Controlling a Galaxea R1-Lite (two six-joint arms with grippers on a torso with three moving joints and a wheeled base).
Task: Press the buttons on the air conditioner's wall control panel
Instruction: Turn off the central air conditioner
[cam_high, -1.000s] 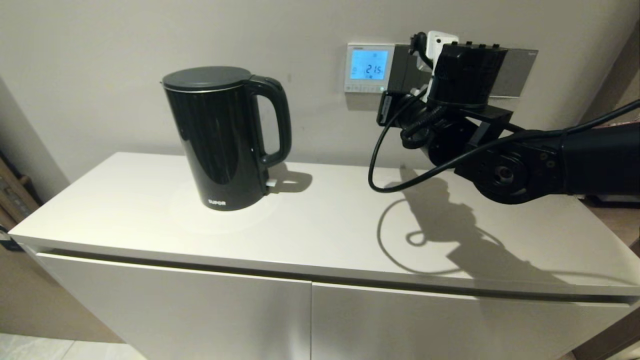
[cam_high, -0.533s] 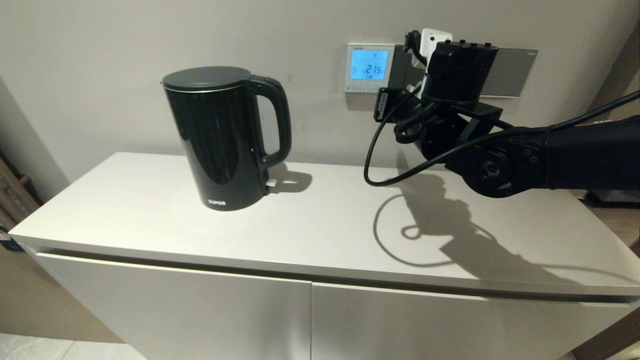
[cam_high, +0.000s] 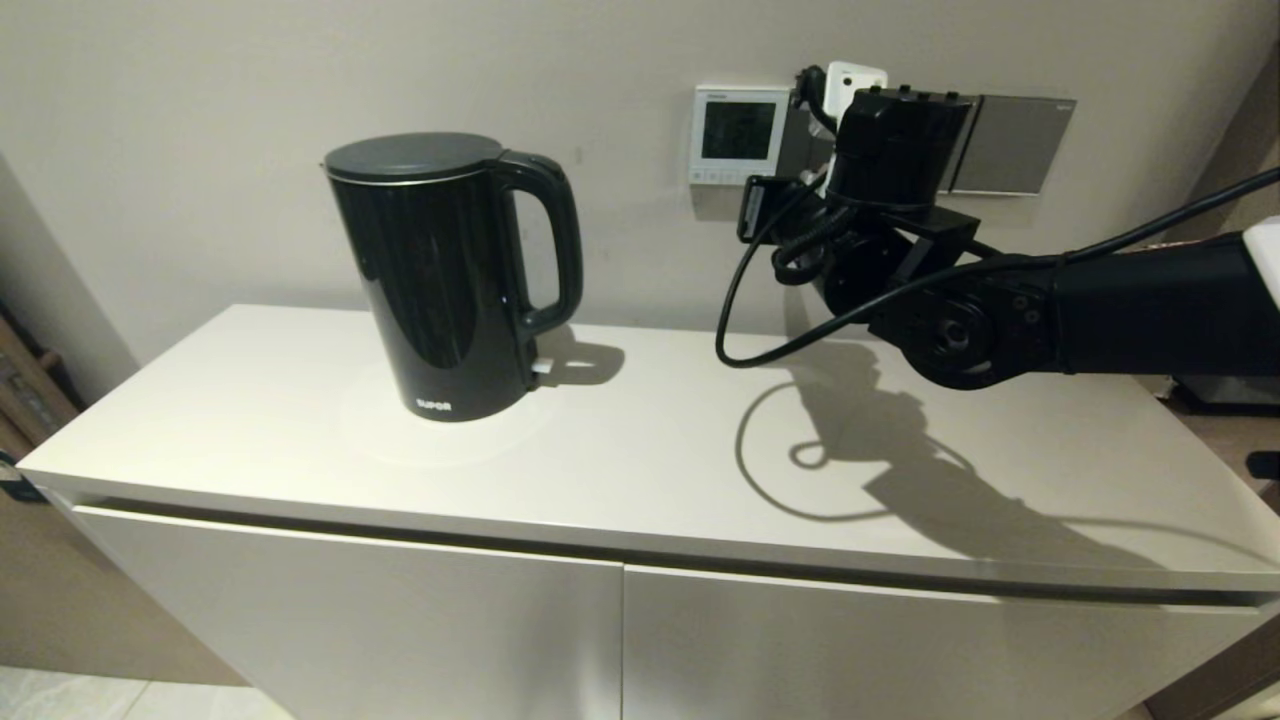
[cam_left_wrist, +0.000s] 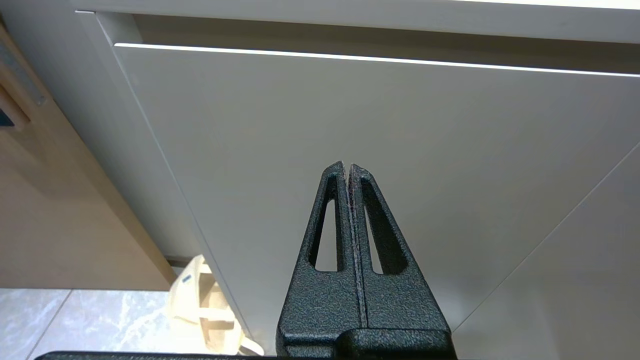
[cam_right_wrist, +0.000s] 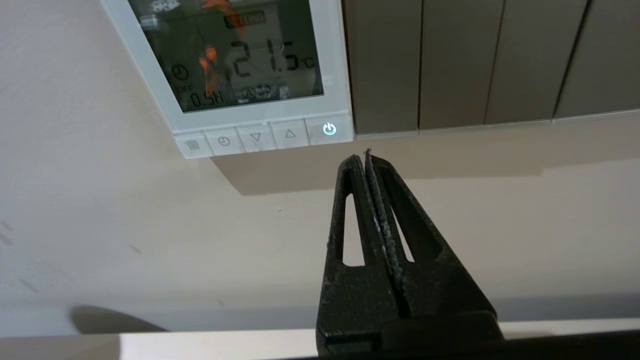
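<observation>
The panel (cam_high: 740, 135) hangs on the wall above the tabletop (cam_high: 640, 450), and in your head view its screen is dark. The right arm reaches up to the wall just right of the panel, in front of the grey switches (cam_high: 1012, 145). A black kettle (cam_high: 445, 275) stands on the tabletop, well to the left.

In your left wrist view, the left gripper (cam_left_wrist: 347, 167) is pressed together and holds nothing. It hangs low in front of the white cabinet door (cam_left_wrist: 350, 125).

In your right wrist view, the right gripper (cam_right_wrist: 364, 156) is pressed together too. Its tip sits just below the buttons (cam_right_wrist: 257, 137), nearest the lit power button (cam_right_wrist: 329, 129), not touching it. The screen reads 21.5.
</observation>
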